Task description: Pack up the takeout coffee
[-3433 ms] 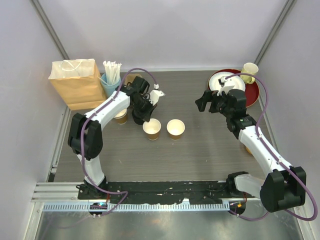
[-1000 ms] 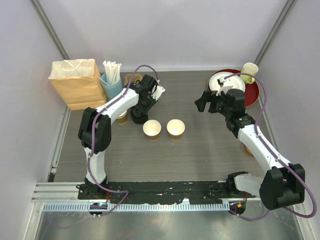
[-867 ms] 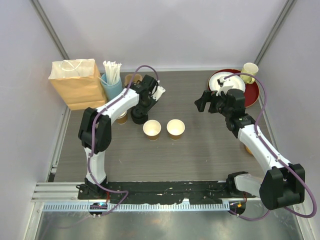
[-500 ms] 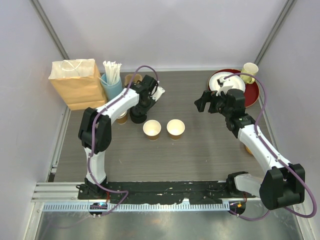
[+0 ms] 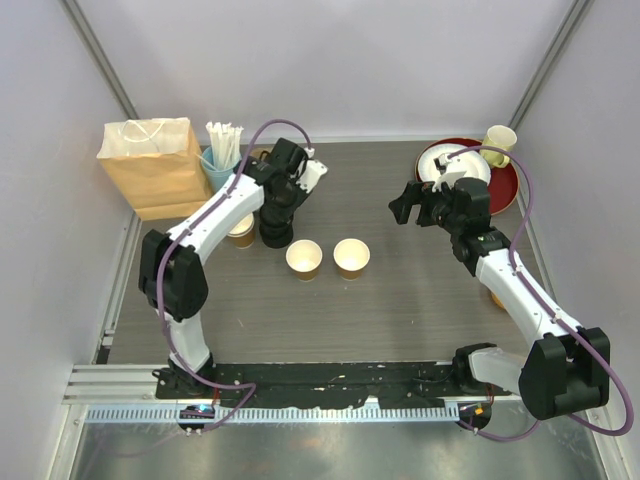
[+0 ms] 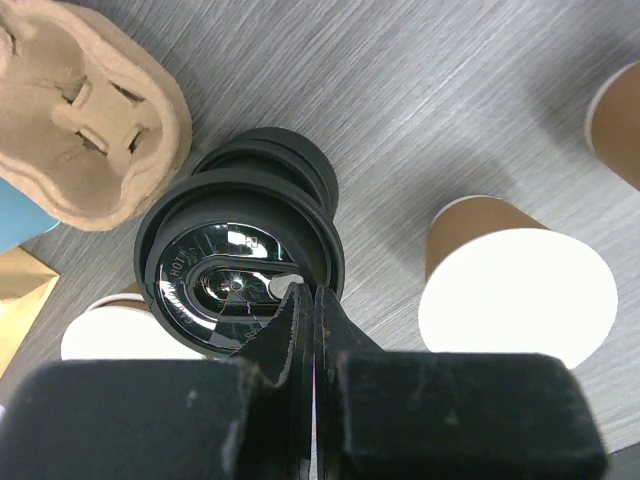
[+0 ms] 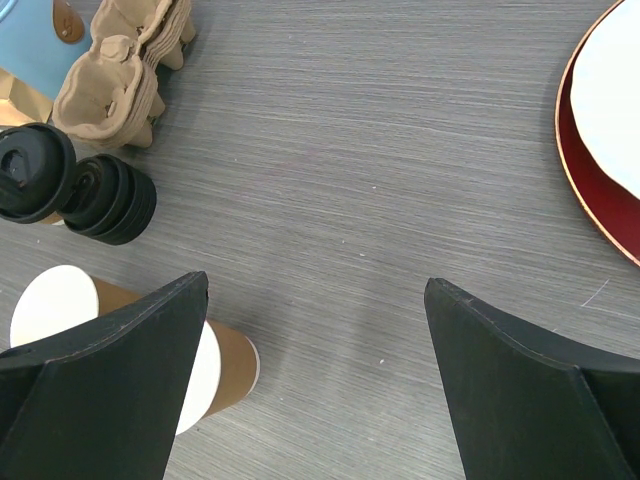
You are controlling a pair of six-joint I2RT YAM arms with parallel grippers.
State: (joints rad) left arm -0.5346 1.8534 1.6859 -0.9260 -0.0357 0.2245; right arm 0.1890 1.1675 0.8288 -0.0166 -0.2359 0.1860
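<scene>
Setup is a booth with plain pale walls (image 5: pixel 330 60) and grey metal posts (image 5: pixel 95 48) slanting up at the far corners. The floor is a dark grey wood-grain table (image 5: pixel 400 310) with a white ribbed rail (image 5: pixel 300 412) along the near edge.

Biggest item is a brown paper bag (image 5: pixel 150 170) standing at the far left. Far right there's a round red tray (image 5: pixel 507 188) with a white plate (image 7: pixel 615 100) on it, and a pale-yellow mug (image 5: pixel 499 138) at its far edge. Just right of the bag is a light-blue cup (image 5: pixel 218 172) full of white straws (image 5: pixel 224 140), with some pulp cup carriers (image 6: pixel 90 110) beside it.

The takeout stuff is around the middle. Two open kraft-paper cups (image 5: pixel 304 258) (image 5: pixel 351 257) stand side by side with no lids on, and a third cup (image 5: pixel 240 235) sits to their left, partly under the left arm. Between that one and the pair is a stack of lids (image 7: pixel 110 205).

The left gripper (image 6: pixel 308 300) has its fingers pinched together on the rim of a black lid (image 6: pixel 225 270), which sits above the stack and a bit off to one side of it. The right gripper (image 7: pixel 315 282) hangs over bare table just left of the tray, jaws wide apart and nothing in them.
</scene>
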